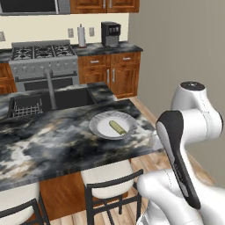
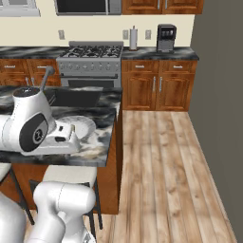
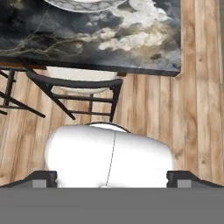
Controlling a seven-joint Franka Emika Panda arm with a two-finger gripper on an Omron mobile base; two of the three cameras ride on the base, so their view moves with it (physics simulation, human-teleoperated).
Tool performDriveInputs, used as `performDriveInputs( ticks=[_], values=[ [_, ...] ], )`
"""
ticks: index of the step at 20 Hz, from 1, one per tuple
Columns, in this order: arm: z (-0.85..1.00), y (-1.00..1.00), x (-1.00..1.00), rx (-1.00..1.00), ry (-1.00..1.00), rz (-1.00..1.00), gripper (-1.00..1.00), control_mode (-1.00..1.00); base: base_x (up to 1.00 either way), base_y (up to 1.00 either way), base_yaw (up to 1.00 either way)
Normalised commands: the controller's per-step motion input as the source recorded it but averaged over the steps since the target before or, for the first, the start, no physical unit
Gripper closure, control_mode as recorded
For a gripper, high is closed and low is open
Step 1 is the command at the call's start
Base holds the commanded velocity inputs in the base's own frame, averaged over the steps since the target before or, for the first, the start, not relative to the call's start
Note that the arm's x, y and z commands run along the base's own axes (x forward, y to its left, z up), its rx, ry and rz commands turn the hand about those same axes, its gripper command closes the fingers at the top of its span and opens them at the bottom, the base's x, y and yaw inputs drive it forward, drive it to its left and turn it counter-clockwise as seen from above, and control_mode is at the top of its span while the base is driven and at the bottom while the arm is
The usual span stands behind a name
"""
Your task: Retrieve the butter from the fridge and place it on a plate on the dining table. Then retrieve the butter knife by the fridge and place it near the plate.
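On the long glossy black-and-white marbled dining table [image 1: 52, 145], right of its sink, the round pale grey-white plate [image 1: 100, 126] carried the slim yellow-tan butter stick [image 1: 117, 127]. The first half looked done. Further right, the two-finger gripper [image 3: 111, 177] stood with jaws wide apart, holding nothing, over a black-framed stool [image 3: 78, 85]. Next, the base probably had to drive back toward the fridge for the knife.

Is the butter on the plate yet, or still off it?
On it. In the left base view the butter lies flat inside the plate near the corner of the dining table, with nothing holding it.
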Motion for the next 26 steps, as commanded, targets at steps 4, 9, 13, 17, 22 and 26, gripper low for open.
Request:
performDriveInputs(
  ticks=[4,9,13,17,22,26],
  values=[
    [0.29,0.00,-0.04,0.08,0.23,-0.20,-1.00,-1.00,0.00,0.00,0.00],
    [0.11,0.00,-0.03,0.09,0.09,-0.05,-1.00,-1.00,0.00,0.00,0.00],
    [-0.04,0.00,-0.01,-0.10,0.00,-0.04,-1.00,-1.00,0.00,0.00,0.00],
    [-0.08,0.00,-0.05,-0.21,-0.06,-0.05,-1.00,-1.00,0.00,0.00,0.00],
    [-0.11,0.00,0.00,-0.08,-0.02,-0.03,-1.00,-1.00,0.00,0.00,0.00],
    [0.00,0.00,0.00,0.00,0.00,0.00,-1.00,-1.00,0.00,0.00,0.00]
  ],
)
